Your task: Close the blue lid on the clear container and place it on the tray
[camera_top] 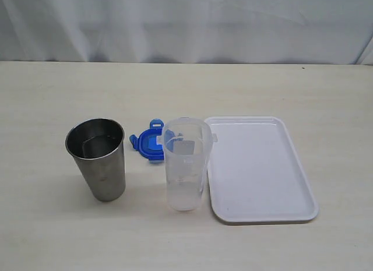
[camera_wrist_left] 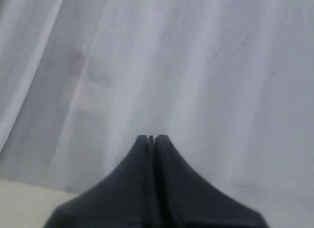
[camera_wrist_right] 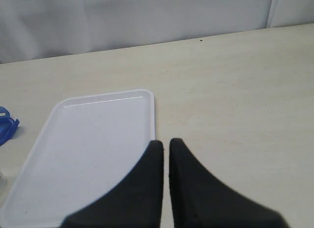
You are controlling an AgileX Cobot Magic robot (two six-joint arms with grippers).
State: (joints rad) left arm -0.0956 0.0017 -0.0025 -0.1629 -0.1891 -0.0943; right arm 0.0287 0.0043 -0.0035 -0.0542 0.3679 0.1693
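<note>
The clear container [camera_top: 184, 166] stands upright and uncovered at the table's middle. Just behind it on its left, the blue lid [camera_top: 148, 144] lies flat on the table, partly hidden by the container; its edge [camera_wrist_right: 6, 127] shows in the right wrist view. The white tray [camera_top: 259, 169] lies right beside the container, on its right, with nothing on it. Neither arm appears in the exterior view. My left gripper [camera_wrist_left: 151, 138] is shut and empty, facing the white curtain. My right gripper [camera_wrist_right: 166, 142] is shut and empty, held up short of the tray, on its near side.
A shiny steel tumbler [camera_top: 98, 158] stands upright left of the lid and container. A white curtain [camera_top: 186, 23] hangs along the table's far edge. Bare pale wood tabletop [camera_top: 326, 96] lies around the objects.
</note>
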